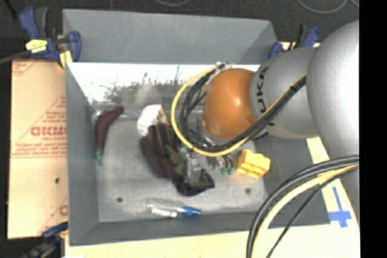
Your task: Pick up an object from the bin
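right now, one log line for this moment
gripper: over dark cloth, bin middle | yellow block: just right of it | toy eggplant: far left | blue-tipped pen: below

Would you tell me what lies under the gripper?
A crumpled dark cloth lies under the gripper, mid-bin; anything beneath the cloth is hidden.

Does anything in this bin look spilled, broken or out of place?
Nothing stands out. The eggplant, dark cloth, yellow block and blue-tipped tube lie loose and whole on the bin floor; the end effector is at the cloth.
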`<state>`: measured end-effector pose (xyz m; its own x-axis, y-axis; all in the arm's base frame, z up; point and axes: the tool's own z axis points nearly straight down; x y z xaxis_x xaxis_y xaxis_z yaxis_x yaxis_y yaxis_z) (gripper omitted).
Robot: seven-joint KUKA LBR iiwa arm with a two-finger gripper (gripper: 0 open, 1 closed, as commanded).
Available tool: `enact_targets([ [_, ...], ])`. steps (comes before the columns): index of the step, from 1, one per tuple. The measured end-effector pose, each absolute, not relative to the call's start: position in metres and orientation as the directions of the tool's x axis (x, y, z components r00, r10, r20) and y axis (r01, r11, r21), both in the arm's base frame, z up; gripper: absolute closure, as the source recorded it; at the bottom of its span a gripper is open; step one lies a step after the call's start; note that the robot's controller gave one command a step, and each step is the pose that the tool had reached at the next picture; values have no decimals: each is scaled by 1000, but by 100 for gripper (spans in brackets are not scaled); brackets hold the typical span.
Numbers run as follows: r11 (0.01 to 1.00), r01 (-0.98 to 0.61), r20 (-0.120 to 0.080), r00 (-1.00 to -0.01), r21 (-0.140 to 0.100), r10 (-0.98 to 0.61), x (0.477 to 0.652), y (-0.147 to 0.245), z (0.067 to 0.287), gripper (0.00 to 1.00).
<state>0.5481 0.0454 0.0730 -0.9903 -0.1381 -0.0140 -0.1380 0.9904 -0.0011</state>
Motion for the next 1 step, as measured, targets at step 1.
enact_targets([
  [1, 987, -164, -18, -986, -3, -164, 540, 33, 218, 100],
])
